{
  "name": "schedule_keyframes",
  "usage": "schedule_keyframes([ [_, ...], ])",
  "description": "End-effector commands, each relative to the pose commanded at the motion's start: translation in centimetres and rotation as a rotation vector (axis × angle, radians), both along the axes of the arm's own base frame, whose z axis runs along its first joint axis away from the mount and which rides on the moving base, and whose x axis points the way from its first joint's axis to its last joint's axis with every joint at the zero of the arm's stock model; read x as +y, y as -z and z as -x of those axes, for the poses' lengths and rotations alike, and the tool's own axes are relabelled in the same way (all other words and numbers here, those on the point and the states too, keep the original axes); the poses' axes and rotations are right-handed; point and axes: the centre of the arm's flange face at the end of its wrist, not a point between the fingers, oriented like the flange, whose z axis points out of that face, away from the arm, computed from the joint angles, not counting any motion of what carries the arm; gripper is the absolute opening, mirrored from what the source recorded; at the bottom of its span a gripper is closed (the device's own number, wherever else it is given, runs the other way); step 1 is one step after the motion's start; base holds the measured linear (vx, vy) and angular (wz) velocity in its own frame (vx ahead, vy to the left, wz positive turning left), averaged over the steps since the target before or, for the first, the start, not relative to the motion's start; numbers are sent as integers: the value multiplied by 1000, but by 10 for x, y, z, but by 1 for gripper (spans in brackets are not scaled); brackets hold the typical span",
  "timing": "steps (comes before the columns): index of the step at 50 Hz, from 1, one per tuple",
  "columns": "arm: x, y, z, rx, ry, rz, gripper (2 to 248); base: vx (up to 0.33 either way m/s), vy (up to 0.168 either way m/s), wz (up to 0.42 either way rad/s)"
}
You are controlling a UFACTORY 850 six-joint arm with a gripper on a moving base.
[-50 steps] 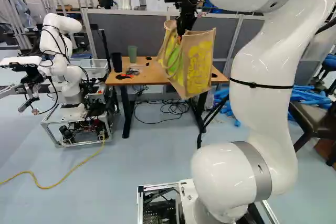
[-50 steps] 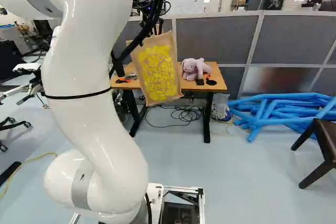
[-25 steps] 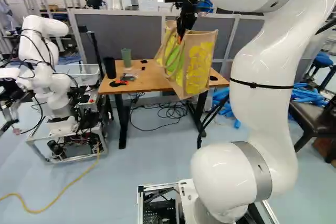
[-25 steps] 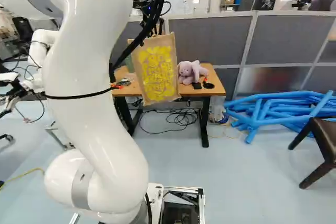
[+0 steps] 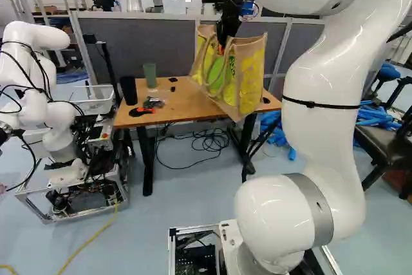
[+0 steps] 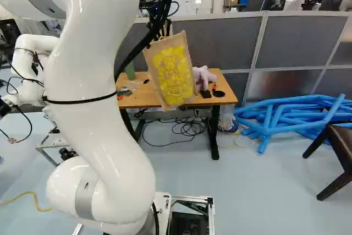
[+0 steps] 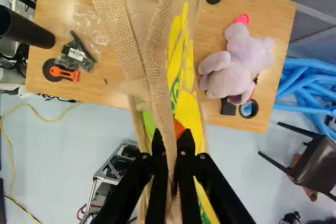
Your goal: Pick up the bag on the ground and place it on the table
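Claw (image 5: 223,47) nearly closed, pinching the bag's (image 5: 248,78) top edge — table (image 5: 177,104) shows between bag and orange cutter (image 5: 143,112) — cutter near the front edge.

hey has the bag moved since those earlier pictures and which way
Yes, toward the table: in the right base view the bag dipped well below the table's near edge, now only slightly. The base has moved, carrying the held bag.
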Motion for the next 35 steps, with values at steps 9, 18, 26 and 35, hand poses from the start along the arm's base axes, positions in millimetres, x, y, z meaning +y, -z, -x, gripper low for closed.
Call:
schedule_keyframes([
  [9,0,0,0,0,0,0,23,149,84,-24],
  [18,0,0,0,0,0,0,23,144,88,-21],
  [26,0,0,0,0,0,0,23,141,81,-25],
  [35,0,0,0,0,0,0,23,116,69,-20],
])
